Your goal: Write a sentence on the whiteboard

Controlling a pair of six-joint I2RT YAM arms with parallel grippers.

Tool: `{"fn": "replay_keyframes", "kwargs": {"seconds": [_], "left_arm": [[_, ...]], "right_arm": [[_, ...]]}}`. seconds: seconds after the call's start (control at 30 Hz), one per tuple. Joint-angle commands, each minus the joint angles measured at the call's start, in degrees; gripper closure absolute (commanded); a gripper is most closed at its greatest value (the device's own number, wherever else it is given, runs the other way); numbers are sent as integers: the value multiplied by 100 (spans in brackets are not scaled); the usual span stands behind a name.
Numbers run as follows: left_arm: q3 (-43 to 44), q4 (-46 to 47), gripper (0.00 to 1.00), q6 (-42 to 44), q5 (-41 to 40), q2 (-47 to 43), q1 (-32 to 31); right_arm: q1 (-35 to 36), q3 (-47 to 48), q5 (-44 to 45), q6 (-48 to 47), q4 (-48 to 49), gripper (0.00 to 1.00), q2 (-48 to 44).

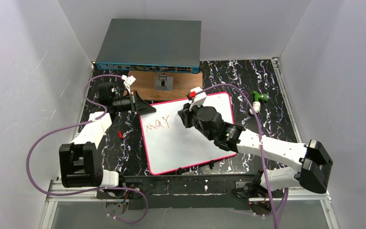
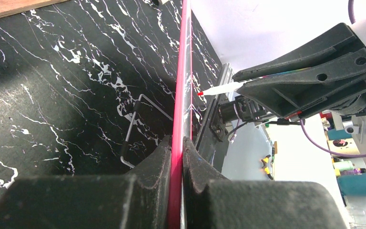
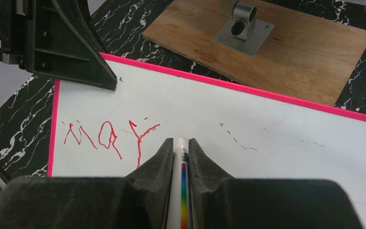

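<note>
The whiteboard (image 1: 190,143) is propped up at a slant over the black marbled table, its pink rim (image 2: 181,86) seen edge-on in the left wrist view. Red scrawled letters reading "may", the sentence (image 1: 156,125) (image 3: 108,136), sit near its far left corner. My left gripper (image 1: 142,108) (image 2: 177,143) is shut on the board's left rim. Over the board, just right of the letters, my right gripper (image 1: 183,117) (image 3: 181,143) is shut on a white marker (image 3: 180,160) with a rainbow stripe. The marker's red tip (image 2: 201,93) is close to the surface but does not touch it.
A brown wooden board (image 1: 147,86) (image 3: 286,52) with a metal holder (image 3: 244,21) lies behind the whiteboard, and a blue-grey box (image 1: 150,45) stands behind that. A green and white object (image 1: 259,97) lies at the right, a small red piece (image 1: 119,134) at the left.
</note>
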Motion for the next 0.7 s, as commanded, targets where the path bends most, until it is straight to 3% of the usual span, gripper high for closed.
{"fn": "replay_keyframes", "kwargs": {"seconds": [0.0, 0.67], "left_arm": [[123, 89, 100, 840, -911, 28, -57], [134, 84, 100, 886, -937, -7, -53]], "right_arm": [[-25, 291, 29, 112, 266, 99, 8], [-205, 317, 105, 271, 66, 99, 143]]}}
